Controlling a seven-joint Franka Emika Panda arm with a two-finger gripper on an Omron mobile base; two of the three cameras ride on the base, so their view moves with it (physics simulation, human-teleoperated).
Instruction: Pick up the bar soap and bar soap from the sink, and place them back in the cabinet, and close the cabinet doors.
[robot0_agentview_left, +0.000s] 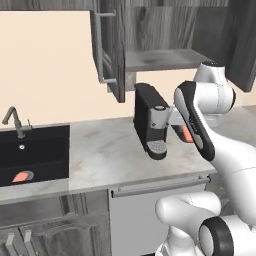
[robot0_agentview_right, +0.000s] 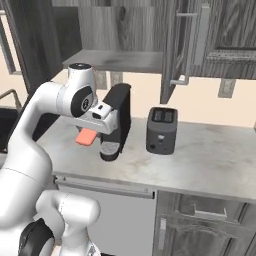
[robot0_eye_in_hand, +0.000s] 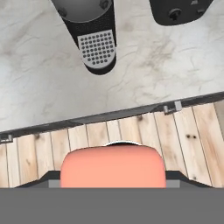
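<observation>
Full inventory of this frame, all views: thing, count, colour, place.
salmon-orange bar soaps: 2; one in the tool, one in the sink
black rectangular sink: 1, left end of counter
grey gooseneck faucet: 1, behind sink
dark grey wood-grain wall cabinet: 1, above counter, grey shelf
dark grey cabinet doors: 2, both open
black coffee machine: 1, mid-counter
dark grey toaster: 1, right of coffee machine
pale marble counter: 1
tool: 1, shut on a soap, above counter front
</observation>
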